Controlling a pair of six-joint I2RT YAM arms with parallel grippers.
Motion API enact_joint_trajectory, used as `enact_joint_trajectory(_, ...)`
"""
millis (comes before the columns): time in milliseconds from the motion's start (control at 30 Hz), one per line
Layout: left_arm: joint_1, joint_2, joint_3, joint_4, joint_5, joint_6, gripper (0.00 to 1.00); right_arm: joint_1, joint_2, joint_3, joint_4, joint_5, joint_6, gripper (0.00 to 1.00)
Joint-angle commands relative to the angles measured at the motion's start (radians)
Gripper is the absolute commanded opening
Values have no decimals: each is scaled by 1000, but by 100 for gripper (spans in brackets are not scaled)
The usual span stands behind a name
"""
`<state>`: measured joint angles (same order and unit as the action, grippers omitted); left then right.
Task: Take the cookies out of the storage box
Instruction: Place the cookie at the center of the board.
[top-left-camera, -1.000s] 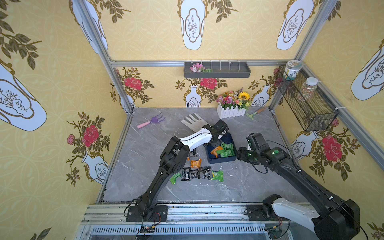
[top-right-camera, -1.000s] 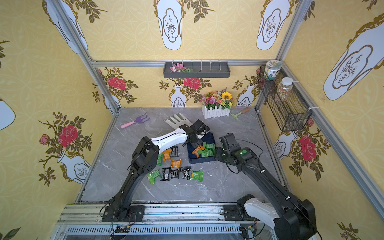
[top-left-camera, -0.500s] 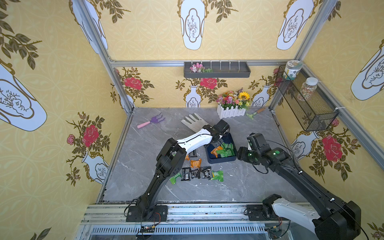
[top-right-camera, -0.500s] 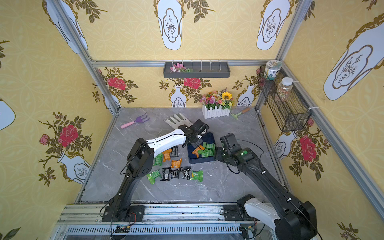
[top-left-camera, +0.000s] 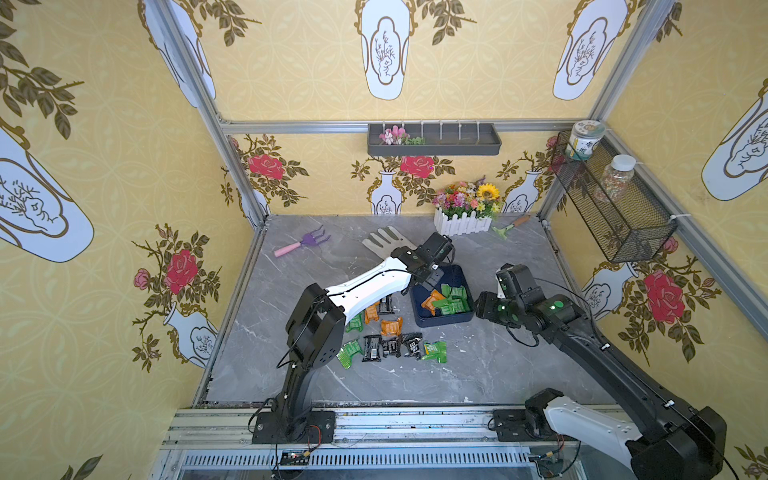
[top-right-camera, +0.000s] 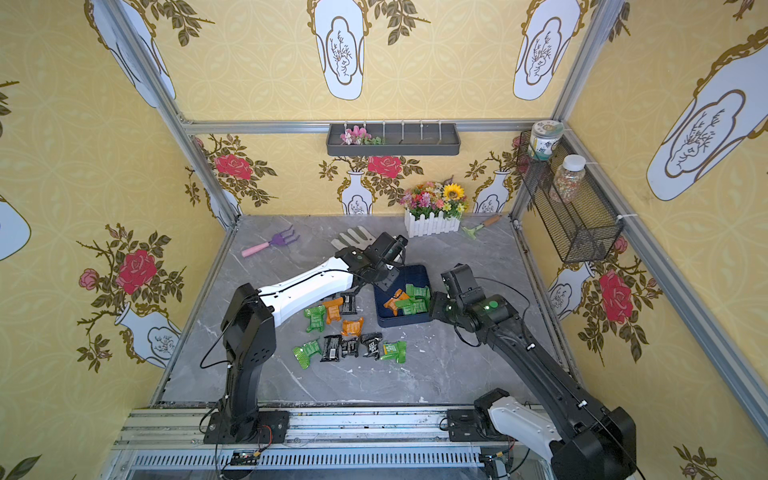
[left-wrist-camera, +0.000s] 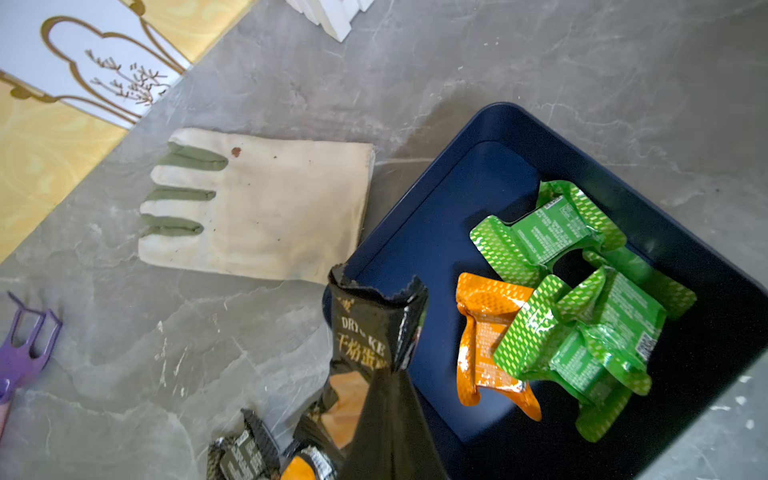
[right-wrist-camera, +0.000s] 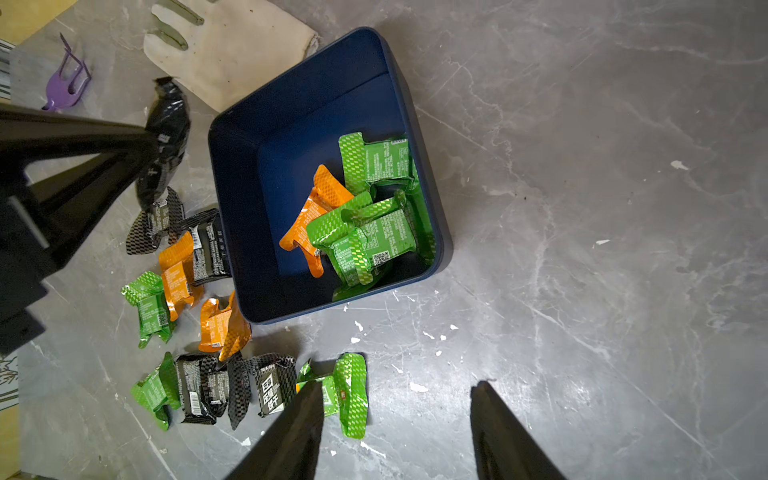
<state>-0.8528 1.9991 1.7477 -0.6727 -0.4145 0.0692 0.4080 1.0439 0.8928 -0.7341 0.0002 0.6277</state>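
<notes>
Cookies (right-wrist-camera: 365, 216) lie in the box (right-wrist-camera: 316, 75), with more on the table (right-wrist-camera: 582, 208) beside it. My left gripper (left-wrist-camera: 386, 386) pinches a black packet (left-wrist-camera: 365, 328) just beside the box. My right gripper (right-wrist-camera: 397, 388) hangs open and empty.

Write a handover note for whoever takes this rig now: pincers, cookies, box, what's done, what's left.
Left pincer: shut on a black cookie packet, held up by the storage box corner.
Right pincer: open, empty, above the table beside the box.
Done: about ten loose packets lie on the table outside the box.
Left: one orange packet and several green packets in the box; the held one needs setting down.
</notes>
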Motion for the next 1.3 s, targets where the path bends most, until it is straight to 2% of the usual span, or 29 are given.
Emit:
enact_joint_trajectory(0,0,-62,-58,-51,-77,-187,0,2,4,14,2,0,-5,60)
enact_joint_trajectory(167,14,-247,-297,-104,-137,-465,0,4,19,16,26,-17,-7,60)
enact_joint_trajectory(267,66,-359,-451,-124,-138,-625,0,7,33,16,40,-27,-10,60)
enact_joint_trajectory(367,121,-468,-592,-120,-124,-738,0,12,43,17,52,-34,-11,60)
enact_joint_trajectory(533,204,-578,-786,-63,-118,-836,0,24,54,12,73,-39,-2,60)
enact_joint_trajectory(667,261,-591,-883,11,-110,-847,0,35,67,11,85,-40,1,60)
enact_joint_trajectory(900,278,-538,-959,136,-78,-805,2,66,99,18,97,-33,8,59)
enact_joint_trajectory(967,279,-525,-967,152,-73,-798,10,70,103,20,95,-30,9,59)
enact_joint_trajectory(1100,290,-536,-978,163,-65,-798,18,71,104,31,85,-23,7,59)
enact_joint_trajectory(1200,290,-585,-974,173,-56,-762,33,71,100,41,71,-16,2,59)
enact_joint_trajectory(1267,290,-625,-963,186,-49,-748,37,72,103,43,71,-15,-2,59)
